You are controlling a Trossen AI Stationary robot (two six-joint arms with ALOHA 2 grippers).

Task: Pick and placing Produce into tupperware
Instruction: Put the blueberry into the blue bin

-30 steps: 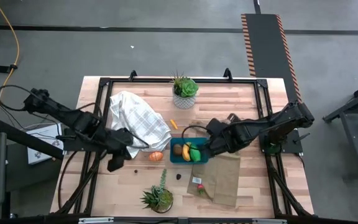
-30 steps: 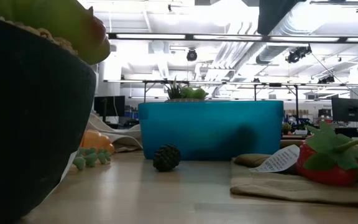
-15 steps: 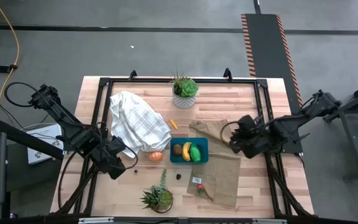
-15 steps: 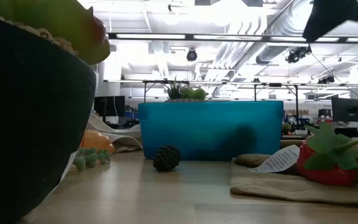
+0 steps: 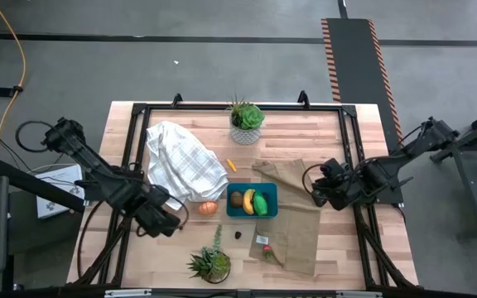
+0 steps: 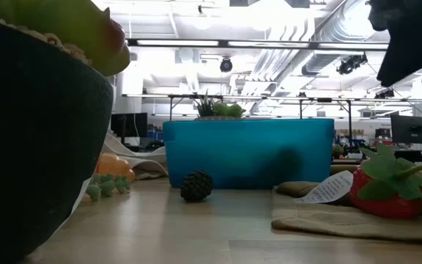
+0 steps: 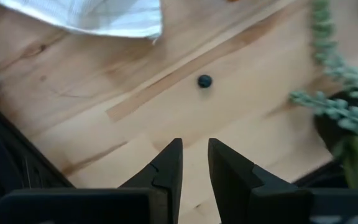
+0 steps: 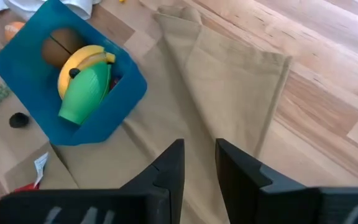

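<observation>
While both arms hang over the sides of the table, the tupperware [image 5: 252, 200] sits near the middle of the wooden table [image 5: 330, 132], with one edge on the tan cloth [image 5: 298, 228]. Inside it lie several pieces of produce side by side, among them a brown round piece [image 5: 236, 199], a yellow banana [image 5: 248, 201] and a bright green piece [image 5: 261, 202]. In the right wrist view the banana [image 8: 84, 61] touches the green piece [image 8: 84, 93] and the brown one [image 8: 61, 42].

The right gripper [image 5: 320, 189] is over the right part of the table, beside the cloth and apart from the container; its fingers [image 8: 169, 165] have a narrow gap between them and hold nothing. The left gripper [image 5: 169, 220] is over the front left part of the table, also with a small gap between its fingers [image 7: 166, 171], and it is empty.

An orange piece [image 5: 209, 208] lies on the wood just left of the container, next to the white checked towel [image 5: 185, 161]. A smaller orange piece [image 5: 231, 165] lies behind the container. A small dark ball [image 5: 238, 234] rests in front of the container, and a strawberry [image 5: 264, 248] with a tag lies on the cloth. One potted plant [image 5: 245, 121] stands at the back and another one [image 5: 209, 263] at the front edge.
</observation>
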